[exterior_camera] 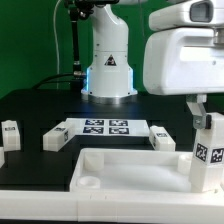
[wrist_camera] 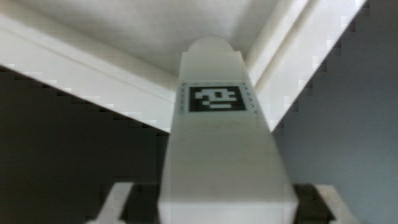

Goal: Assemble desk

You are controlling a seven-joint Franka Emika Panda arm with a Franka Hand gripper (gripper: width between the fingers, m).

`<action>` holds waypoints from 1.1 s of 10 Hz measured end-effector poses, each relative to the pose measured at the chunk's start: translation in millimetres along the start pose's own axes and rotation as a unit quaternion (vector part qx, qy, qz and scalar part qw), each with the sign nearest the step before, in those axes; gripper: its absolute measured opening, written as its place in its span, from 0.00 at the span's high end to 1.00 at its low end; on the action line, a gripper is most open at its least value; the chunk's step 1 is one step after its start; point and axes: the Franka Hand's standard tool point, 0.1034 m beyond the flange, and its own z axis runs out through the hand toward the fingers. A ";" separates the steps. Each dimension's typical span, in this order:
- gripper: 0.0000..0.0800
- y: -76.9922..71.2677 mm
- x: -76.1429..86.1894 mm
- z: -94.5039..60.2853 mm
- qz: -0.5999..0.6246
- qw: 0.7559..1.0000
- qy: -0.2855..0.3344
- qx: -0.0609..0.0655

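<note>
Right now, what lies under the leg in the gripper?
The tabletop, near its corner, with the raised rim visible. The leg hides the spot directly beneath it, so contact cannot be seen.

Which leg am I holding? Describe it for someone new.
Find the white tabletop in front, then its end at the exterior view's right. The leg there stands upright in the gripper; the other legs lie flat near the marker board.

A white leg (wrist_camera: pixel 217 150) bearing a black-and-white tag (wrist_camera: pixel 217 98) is gripped by the pincer (wrist_camera: pixel 217 204), its rounded tip against the white tabletop's (wrist_camera: pixel 93 72) raised rim, with dark worktop (wrist_camera: pixel 54 150) alongside.
</note>
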 end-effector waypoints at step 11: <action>0.63 2.3 -4.2 1.5 0.529 0.848 -0.005 -0.006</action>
